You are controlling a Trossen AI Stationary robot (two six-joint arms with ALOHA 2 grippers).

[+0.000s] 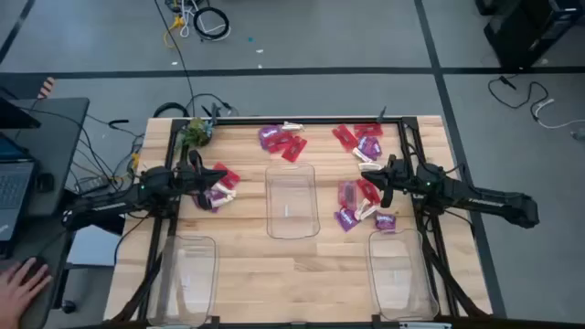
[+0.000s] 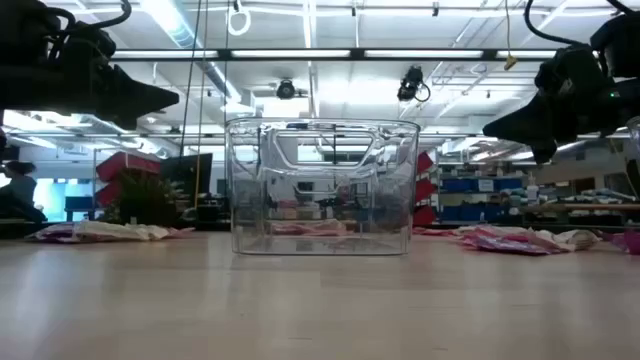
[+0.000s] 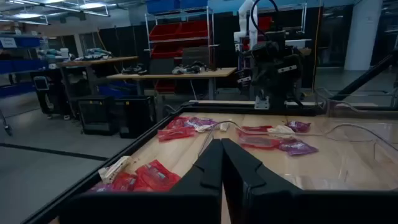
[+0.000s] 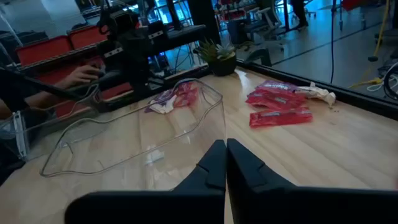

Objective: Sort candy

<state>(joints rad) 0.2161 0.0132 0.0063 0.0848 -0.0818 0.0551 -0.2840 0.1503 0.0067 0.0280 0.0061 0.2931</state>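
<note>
Small wrapped candies lie in several heaps on the wooden table: red, purple and cream pieces under my left gripper (image 1: pixel 219 189), a mixed heap (image 1: pixel 358 203) by my right gripper, and two more near the far edge (image 1: pixel 281 140) (image 1: pixel 359 140). My left gripper (image 1: pixel 202 176) (image 3: pixel 222 150) is shut and hovers above the left heap, whose red packets (image 3: pixel 154 177) show below its fingers. My right gripper (image 1: pixel 366 176) (image 4: pixel 225 151) is shut too and raised above the table, next to the right heap. Both hang well above the tabletop in the low view (image 2: pixel 165 98) (image 2: pixel 497 125).
Three clear plastic bins stand on the table: one in the middle (image 1: pixel 291 199) between the grippers, one at the near left (image 1: pixel 187 272), one at the near right (image 1: pixel 400 272). A small potted plant (image 1: pixel 195 131) sits at the far left corner. A person's hand (image 1: pixel 20 281) rests beyond the table's left side.
</note>
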